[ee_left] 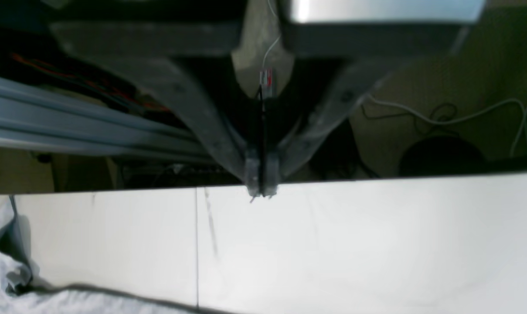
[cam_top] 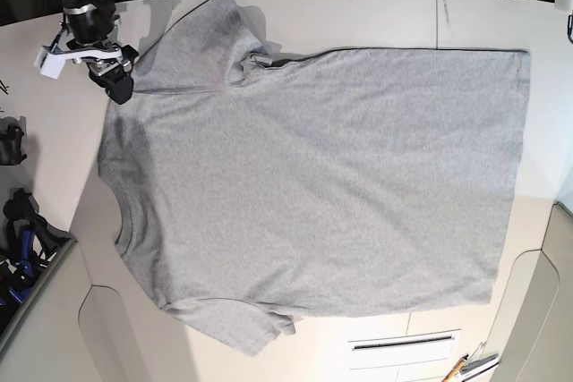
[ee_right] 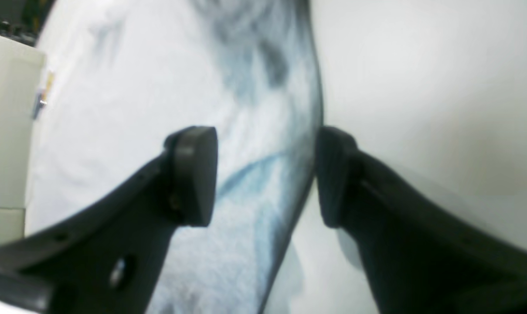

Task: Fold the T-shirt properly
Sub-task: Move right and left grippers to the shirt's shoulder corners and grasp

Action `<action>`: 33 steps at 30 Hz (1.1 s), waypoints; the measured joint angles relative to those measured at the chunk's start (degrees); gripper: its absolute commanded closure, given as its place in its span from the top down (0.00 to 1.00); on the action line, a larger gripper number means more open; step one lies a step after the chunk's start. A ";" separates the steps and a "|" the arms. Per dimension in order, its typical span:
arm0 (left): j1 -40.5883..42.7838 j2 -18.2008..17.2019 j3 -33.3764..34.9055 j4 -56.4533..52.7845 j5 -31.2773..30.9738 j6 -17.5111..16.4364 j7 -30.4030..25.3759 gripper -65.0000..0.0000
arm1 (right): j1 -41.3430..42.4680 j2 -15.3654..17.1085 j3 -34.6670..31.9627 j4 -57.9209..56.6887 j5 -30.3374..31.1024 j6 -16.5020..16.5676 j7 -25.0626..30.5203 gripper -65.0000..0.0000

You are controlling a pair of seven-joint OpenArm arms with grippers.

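1. T-shirt (cam_top: pixel 313 185) lies spread flat on the table (cam_top: pixel 358 11), plain side up, collar toward the base view's left, hem toward its right
2. Right gripper (ee_right: pixel 265 174) stands wide, empty, straddling the sleeve edge; this arm looks nearer
3. Left gripper (ee_left: pixel 260 185) is closed, holding nothing, over the table's edge beside the hem

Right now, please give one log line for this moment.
T-shirt: spread flat, unfolded | right gripper: open over shoulder edge | left gripper: shut, empty
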 measured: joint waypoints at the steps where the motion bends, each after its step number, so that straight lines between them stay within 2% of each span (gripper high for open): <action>1: 0.00 0.00 0.00 0.00 -0.04 0.00 0.07 0.00 | 0.35 -0.31 -0.63 -0.48 -0.81 -1.05 -0.57 0.54; 14: 0.00 0.00 0.00 0.00 -2.05 0.00 0.35 0.00 | 0.76 -1.66 0.37 -1.46 -0.70 -2.12 0.15 0.54; 17: 0.00 -0.17 0.00 0.00 -3.80 0.00 2.36 0.00 | 2.25 -2.69 0.39 -2.51 -0.24 -2.14 0.42 0.54; 24: 0.00 -0.17 0.00 0.00 -5.44 0.00 3.67 0.00 | 6.05 -2.82 -0.24 -8.17 0.87 -0.98 1.70 0.54; 26: 0.00 -0.17 0.00 0.00 -5.46 0.00 3.67 0.13 | 6.43 -2.82 -0.24 -9.14 0.83 -1.01 1.64 0.53; 28: 0.00 -0.17 0.00 0.00 -5.51 0.00 3.67 0.24 | 6.54 -2.80 -0.24 -9.22 0.81 -1.01 1.51 0.45; 30: 0.00 -0.15 0.00 0.00 -6.60 0.00 3.69 0.26 | 6.49 -2.82 -0.24 -9.31 0.44 -0.61 1.22 0.31; 33: 0.00 -0.17 0.00 0.00 -9.70 0.00 3.67 0.26 | 6.49 -2.80 -0.24 -9.33 -2.43 3.89 0.61 0.08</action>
